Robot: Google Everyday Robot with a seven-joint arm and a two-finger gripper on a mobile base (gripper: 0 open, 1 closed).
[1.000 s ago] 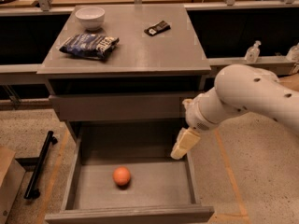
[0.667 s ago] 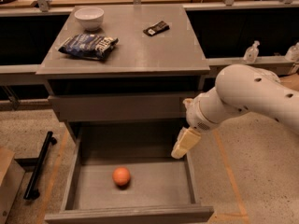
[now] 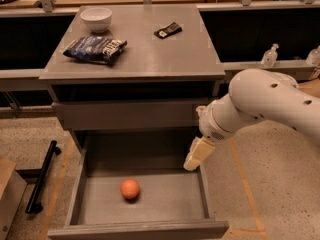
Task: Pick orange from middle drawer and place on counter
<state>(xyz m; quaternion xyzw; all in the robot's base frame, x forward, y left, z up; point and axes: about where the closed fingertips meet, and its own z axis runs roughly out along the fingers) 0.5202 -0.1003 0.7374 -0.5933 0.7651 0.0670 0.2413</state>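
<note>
The orange (image 3: 130, 188) lies on the floor of the open middle drawer (image 3: 140, 229), slightly left of its centre. My gripper (image 3: 196, 154) hangs at the drawer's right wall, above and to the right of the orange, apart from it. It holds nothing that shows. The grey counter (image 3: 150, 49) is the top of the cabinet above the drawer.
On the counter sit a white bowl (image 3: 96, 19) at the back left, a dark chip bag (image 3: 95, 49) at the left and a small dark snack bar (image 3: 168, 30). A closed drawer front (image 3: 130, 115) is above the open one. A black stand (image 3: 41, 176) lies on the floor at left.
</note>
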